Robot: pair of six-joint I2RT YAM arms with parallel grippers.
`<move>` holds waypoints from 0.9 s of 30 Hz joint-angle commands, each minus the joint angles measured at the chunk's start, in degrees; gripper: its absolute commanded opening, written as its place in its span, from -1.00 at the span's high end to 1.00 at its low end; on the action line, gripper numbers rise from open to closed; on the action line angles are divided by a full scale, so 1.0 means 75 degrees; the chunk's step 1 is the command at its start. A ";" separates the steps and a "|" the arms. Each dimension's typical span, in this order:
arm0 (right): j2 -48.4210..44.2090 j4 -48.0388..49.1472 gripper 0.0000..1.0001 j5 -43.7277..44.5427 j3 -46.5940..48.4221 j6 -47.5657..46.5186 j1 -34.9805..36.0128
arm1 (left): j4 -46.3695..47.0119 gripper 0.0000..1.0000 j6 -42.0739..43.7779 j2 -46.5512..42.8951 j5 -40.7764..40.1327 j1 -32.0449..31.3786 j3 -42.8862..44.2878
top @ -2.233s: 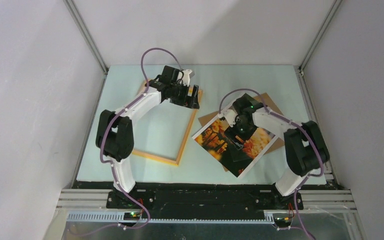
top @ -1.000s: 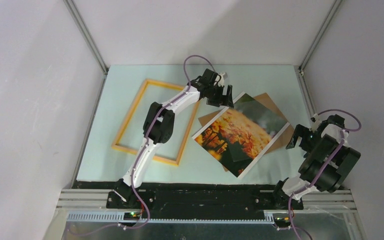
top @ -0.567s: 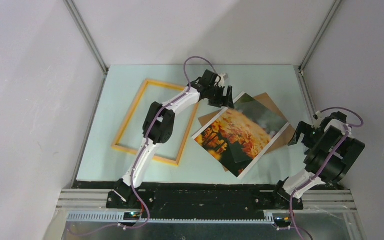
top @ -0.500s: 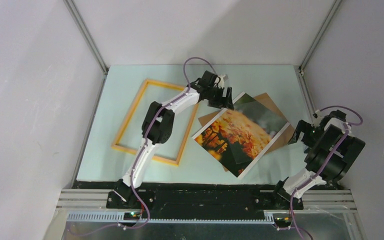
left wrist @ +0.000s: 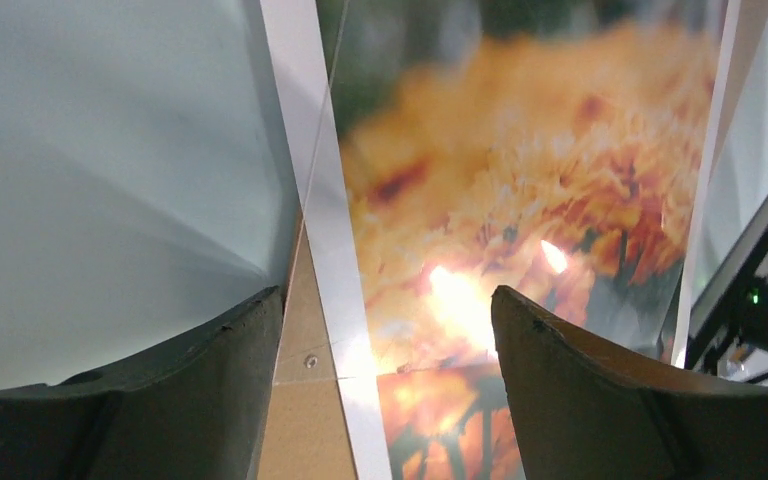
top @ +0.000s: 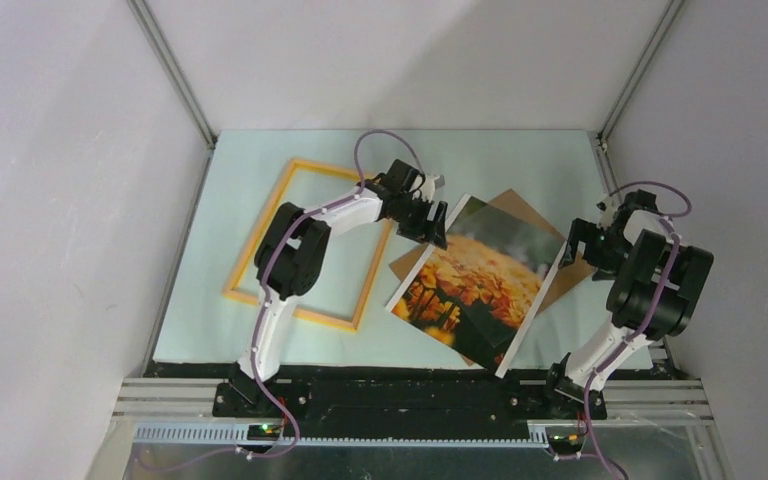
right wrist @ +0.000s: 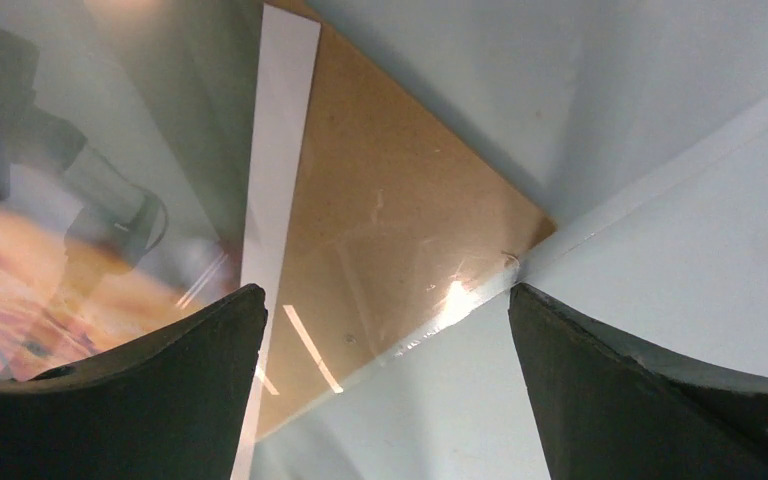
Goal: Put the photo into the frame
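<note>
Straddling the photo's (top: 480, 285) white border at its 11 o'clock edge, my left gripper (top: 426, 216) stands with jaws wide, one finger over the board (top: 522, 206) and the other over the print. I pinch nothing. My right gripper (top: 587, 245) hangs at the photo's 2 o'clock corner, jaws wide as well and empty.

The photo lies askew on the board, at 3 o'clock of the frame (top: 245, 245) and outside it. Its 9 o'clock corner sits just beside the frame's right rail. Its 6 o'clock corner reaches near the table's (top: 500, 160) front edge.

My worries, as I judge them:

- The print is thin, glossy and flat, so my left fingers may skid over it and grip nothing.
- They may also catch the board along with it and drag both.
- A push toward 6 o'clock could slide that near corner off the table.
- Closing hard on one edge could crease the paper, or let it droop and fold when lifted.
- My left arm crosses above the frame, so a low swing toward 9 o'clock could knock the frame askew.
- If my right jaws close now, they would meet the board, not the photo.
</note>
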 commanded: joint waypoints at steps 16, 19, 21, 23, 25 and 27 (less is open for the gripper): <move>0.1150 0.0244 -0.92 -0.0234 0.1717 0.0103 0.2177 | -0.0357 -0.67 0.0808 -0.2272 0.0275 -0.0057 -0.3556; 0.1299 0.0171 -0.93 -0.0256 0.2119 0.0029 0.2335 | 0.0056 -0.72 0.0447 -0.2437 -0.0185 -0.0006 -0.3705; 0.1378 0.0076 -0.93 -0.0199 0.2305 0.0083 0.2345 | 0.0218 -0.76 0.0271 -0.2506 -0.0724 0.0043 -0.3664; 0.1334 0.0043 -0.93 -0.0070 0.2363 0.0219 0.2302 | 0.0341 -0.81 0.0186 -0.2577 -0.1161 0.0087 -0.3549; 0.1260 -0.0019 -0.93 0.0075 0.2354 0.0409 0.2187 | 0.0496 -0.86 0.0177 -0.2662 -0.1581 0.0112 -0.3447; 0.1163 -0.0083 -0.92 0.0127 0.2277 0.0648 0.2000 | 0.0603 -0.91 0.0230 -0.2739 -0.1932 0.0135 -0.3302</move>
